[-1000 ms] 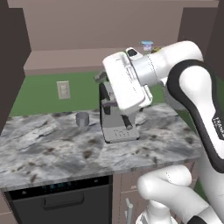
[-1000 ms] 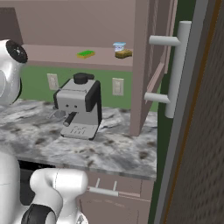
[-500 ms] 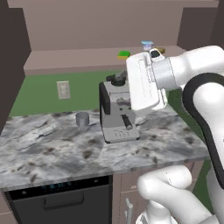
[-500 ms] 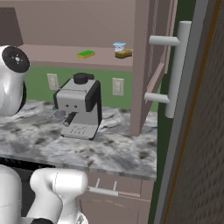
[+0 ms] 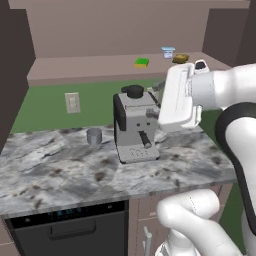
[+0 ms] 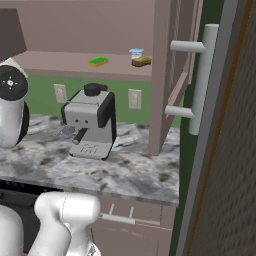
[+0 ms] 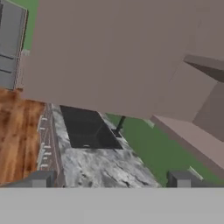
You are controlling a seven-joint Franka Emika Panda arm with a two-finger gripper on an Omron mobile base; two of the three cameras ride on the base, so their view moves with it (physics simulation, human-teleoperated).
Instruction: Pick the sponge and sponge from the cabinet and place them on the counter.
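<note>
The bright green sponge with a yellow layer (image 5: 142, 63) lies flat on the open shelf of the mauve-brown wall cabinet (image 5: 100, 65), and the tan-yellow, brownish sponge (image 5: 180, 58) lies on the same shelf further right. Between them, nearer the tan one, stands a small white cup with a blue rim (image 5: 168, 52). From the right base view the same row reads green sponge (image 6: 98, 62), cup (image 6: 135, 53), tan sponge (image 6: 141, 61), the cup just behind the tan sponge.

The hand (image 7: 111, 179) is raised in front of the shelf, well apart from both sponges. In the hand view its two dark fingertips (image 7: 38, 179) stand wide apart with nothing between them. That view looks past them at the grey-and-white marble bench (image 7: 98, 164), a dark sink (image 7: 87, 129) set into it, and the underside of the cabinet; neither sponge appears there.

In the left base view both fingers show to the left of the white hand, standing apart. The arm hides part of the bench (image 5: 65, 170) to the right of the silver and black coffee machine (image 5: 134, 124). A small grey cup (image 5: 94, 136) stands on the bench left of the machine. In the right base view an open cabinet door (image 6: 220, 150) with a long grey bar handle (image 6: 200, 80) fills the right side and cuts off what lies behind it.
</note>
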